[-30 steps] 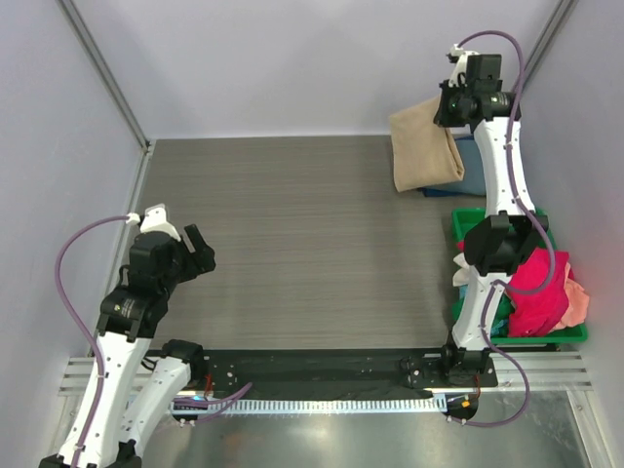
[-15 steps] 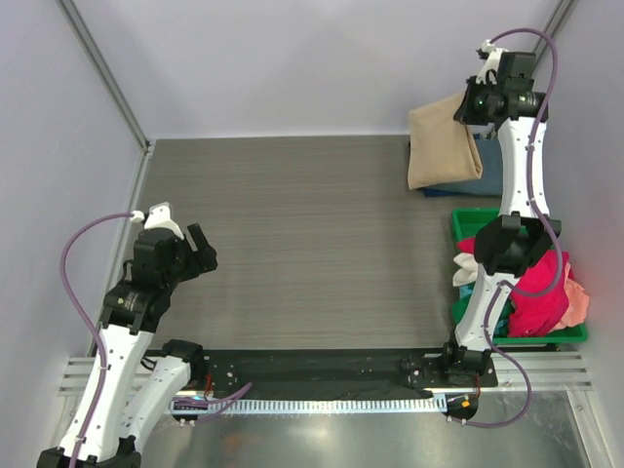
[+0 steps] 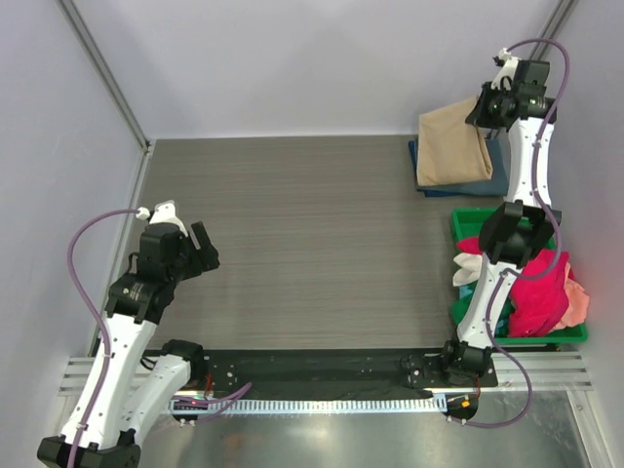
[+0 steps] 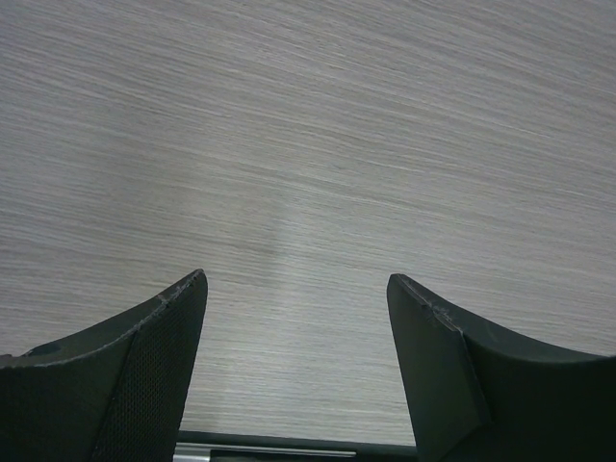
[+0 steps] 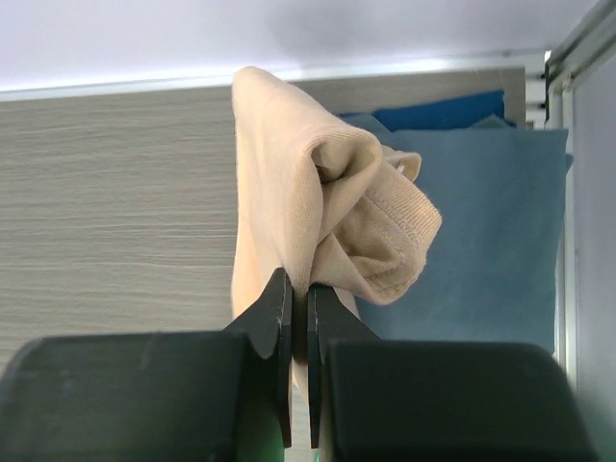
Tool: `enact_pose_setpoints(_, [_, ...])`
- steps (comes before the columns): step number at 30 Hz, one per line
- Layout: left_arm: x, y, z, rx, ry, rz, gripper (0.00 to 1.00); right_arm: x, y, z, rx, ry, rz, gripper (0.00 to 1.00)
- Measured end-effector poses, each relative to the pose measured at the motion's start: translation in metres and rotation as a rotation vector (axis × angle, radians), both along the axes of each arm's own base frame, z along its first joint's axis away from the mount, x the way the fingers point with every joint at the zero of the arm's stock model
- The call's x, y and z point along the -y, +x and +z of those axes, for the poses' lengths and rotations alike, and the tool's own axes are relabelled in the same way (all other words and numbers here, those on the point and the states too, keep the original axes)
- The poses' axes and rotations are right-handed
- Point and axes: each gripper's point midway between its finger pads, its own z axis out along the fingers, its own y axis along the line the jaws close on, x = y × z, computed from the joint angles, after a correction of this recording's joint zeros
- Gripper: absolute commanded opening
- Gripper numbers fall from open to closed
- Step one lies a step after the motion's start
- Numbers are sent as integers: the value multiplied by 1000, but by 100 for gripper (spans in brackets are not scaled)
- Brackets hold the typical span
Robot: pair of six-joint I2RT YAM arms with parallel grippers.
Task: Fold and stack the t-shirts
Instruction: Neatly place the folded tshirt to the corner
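From above, the tan shirt [image 3: 451, 146] hides most of the blue-grey shirt [image 3: 493, 174] under it.

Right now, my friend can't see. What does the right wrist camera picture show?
The right gripper pinches a bunched tan t-shirt, holding it up. Behind it, a blue-grey t-shirt lies flat on the grey table.

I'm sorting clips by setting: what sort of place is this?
Probably a robotics lab work cell, not a home: plain panel walls enclose the table, the left arm and right arm are bolted to a metal rail, and a green bin holds loose t-shirts.
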Motion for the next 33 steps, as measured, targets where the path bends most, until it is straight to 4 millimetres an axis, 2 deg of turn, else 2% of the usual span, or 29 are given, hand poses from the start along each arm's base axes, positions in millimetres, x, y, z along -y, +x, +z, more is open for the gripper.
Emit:
enact_pose_setpoints(3, [0,1,-2,-11,2,0,76,13,12,-36,-49,14,-14,1])
enact_pose_setpoints(6, [0,2,-5,-23,5,0,75,26,22,-63,-75,19,-30,1])
enact_pose_setpoints(12, [1,3,-8,-36,8,0,75,53,43,-88,-44,-2,-61,1])
enact_pose_setpoints(19, [1,4,-11,-54,12,0,75,92,59,-118,-32,-79,-142,4])
enact_pose_setpoints(21, [1,4,-12,-56,12,0,75,103,61,-130,-44,-100,-178,23])
enact_pose_setpoints(22, [1,4,-12,-57,12,0,75,110,61,-137,-56,-114,-208,44])
enact_pose_setpoints(23, [1,5,-12,-58,12,0,75,117,60,-142,-67,-122,-246,73])
enact_pose_setpoints(24, [1,5,-13,-59,13,0,75,126,58,-149,-82,-134,-289,79])
enact_pose_setpoints(26, [1,5,-13,-59,13,0,75,140,54,-155,-99,-146,-363,89])
enact_pose_setpoints(29, [1,4,-12,-57,12,0,75,154,49,-155,-101,-120,-458,91])
enact_pose_setpoints(33, [1,3,-9,-43,9,0,75,164,44,-142,-73,-63,-536,94])
